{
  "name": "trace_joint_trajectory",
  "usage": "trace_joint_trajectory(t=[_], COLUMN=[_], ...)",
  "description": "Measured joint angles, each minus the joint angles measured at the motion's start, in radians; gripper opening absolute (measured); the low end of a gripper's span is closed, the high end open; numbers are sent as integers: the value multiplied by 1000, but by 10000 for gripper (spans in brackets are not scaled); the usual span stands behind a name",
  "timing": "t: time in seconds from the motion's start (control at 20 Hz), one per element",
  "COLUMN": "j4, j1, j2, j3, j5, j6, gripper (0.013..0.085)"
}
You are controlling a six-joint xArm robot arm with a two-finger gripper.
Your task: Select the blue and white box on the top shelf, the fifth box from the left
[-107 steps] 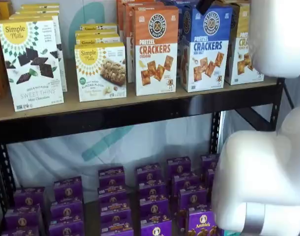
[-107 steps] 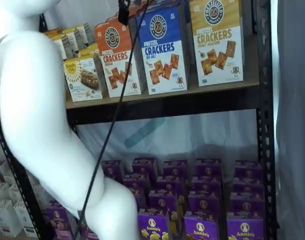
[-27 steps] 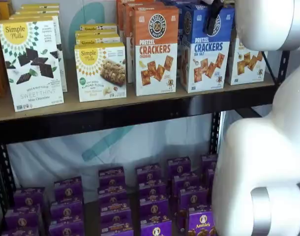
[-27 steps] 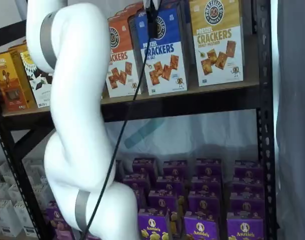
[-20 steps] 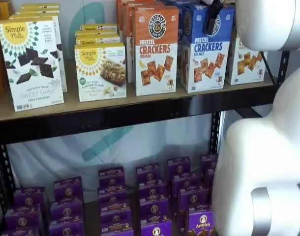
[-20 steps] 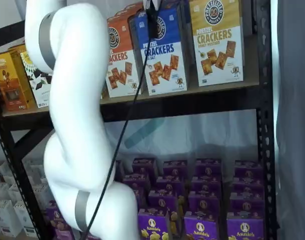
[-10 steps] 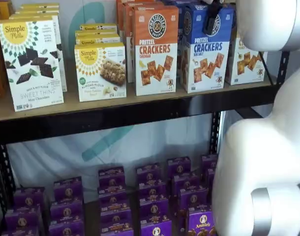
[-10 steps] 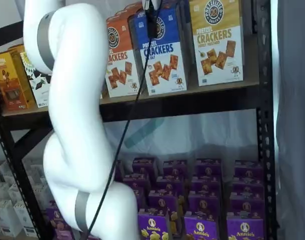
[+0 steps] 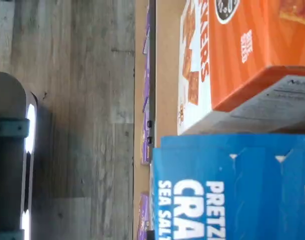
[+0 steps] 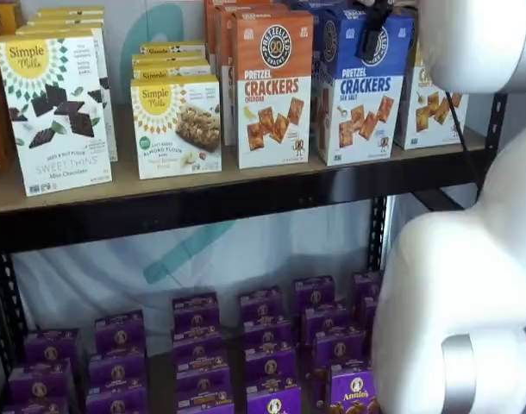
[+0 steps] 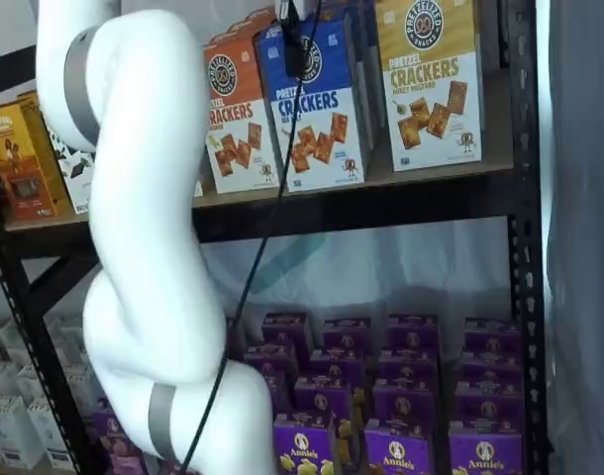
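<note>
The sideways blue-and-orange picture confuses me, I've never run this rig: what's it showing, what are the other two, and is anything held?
That picture comes from a camera on the arm's wrist, turned on its side. It looks down past the blue and white box and the orange carton to the floor. The other two are fixed cameras facing the shelves; the big white shape is the robot arm. On the top shelf cracker and snack cartons stand in rows. The gripper is shut on the blue and white box, its black finger over the box's upper front.
</note>
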Motion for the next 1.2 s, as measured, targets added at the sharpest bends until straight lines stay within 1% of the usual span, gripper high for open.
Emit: trace_joint_trajectory(t=[0.3, 0.55, 0.75, 0.95, 1.2], j4=[11, -10, -22, -36, -31], j1=[-6, -5, -8, -9, -17], j2=[-21, -41, -55, -99, -173], j3=[9, 14, 16, 59, 132], j5=[7, 29, 63, 68, 62], j6=[0, -4, -9, -15, -20], gripper=[570, 570, 570, 570, 570])
